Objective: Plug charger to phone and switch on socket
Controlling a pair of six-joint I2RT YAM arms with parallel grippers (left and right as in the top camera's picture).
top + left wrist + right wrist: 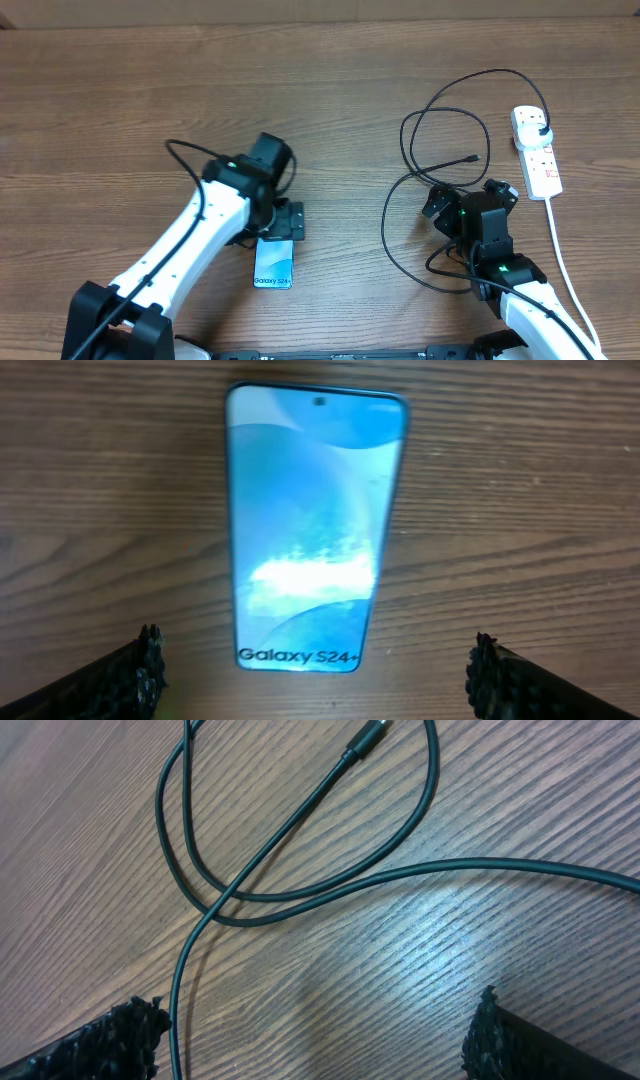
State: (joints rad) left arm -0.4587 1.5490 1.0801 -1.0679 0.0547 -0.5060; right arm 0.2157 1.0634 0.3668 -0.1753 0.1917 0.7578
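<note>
Right hand (pixel 468 195): open, fingers wide apart, holding nothing. It hangs over the wooden worktop (pixel 120 90).
Just past the right hand: the charger's connector tip (pixel 472 158). It lies flat, a little way ahead of the hand, on the side away from the robot.
Which way the tip lies: its long way runs sideways. The tip points toward the socket (pixel 538 152) and its cable trails off to the left.
Charger cable (pixel 300 810): black, in big loose loops. One strand lies on the worktop, crossing in front of the right hand's open fingers.
Far end of the charger: the white plug (pixel 541 128) sits in the socket, at the right edge of the worktop.
Left hand (pixel 283 222): open too, gripping nothing. It hangs right over the phone (pixel 315 530).
Phone: flat, screen up, well apart from the tip, off to the left. Its long way runs toward the robot, with the "Galaxy" end nearer the robot.
Nearer arm: the right hand is much nearer the tip. The left hand is the one at the phone.
My guess for the next move: the left hand goes down and grips the phone.
</note>
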